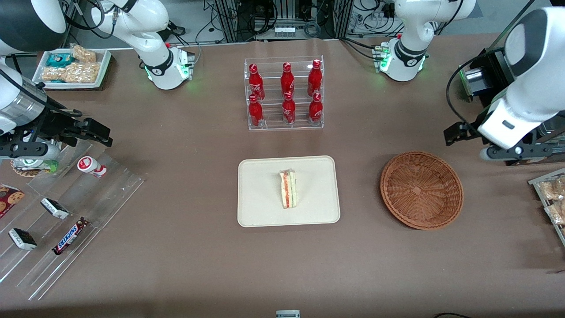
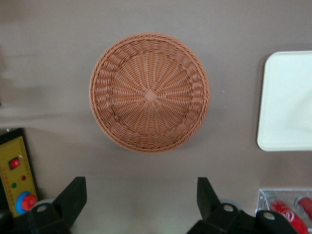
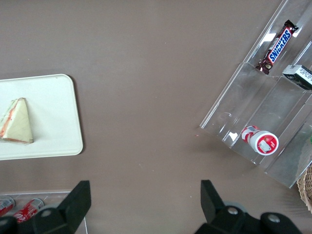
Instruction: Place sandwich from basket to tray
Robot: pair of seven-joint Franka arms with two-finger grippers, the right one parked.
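We see a brown tabletop from above. At its middle lies the cream tray, flat and rectangular with rounded corners. The sandwich rests on the tray, about at its middle, its red and green filling stripe facing up. It lies alone there, apart from the tray's rim.

Toward the working arm's end of the tabletop, well apart from the tray, sits the round wicker basket. We see nothing inside it; in the left wrist view the woven floor of the basket shows bare, with a corner of the tray near it.

The left arm's end effector hangs above the tabletop near the basket, farther from the front camera than the basket. In the left wrist view its two dark fingers are spread wide apart and pinch nothing.

Farther from the front camera than the tray stands a clear rack of red bottles. Toward the parked arm's end we see a clear stepped shelf holding a Snickers bar and other small snacks.
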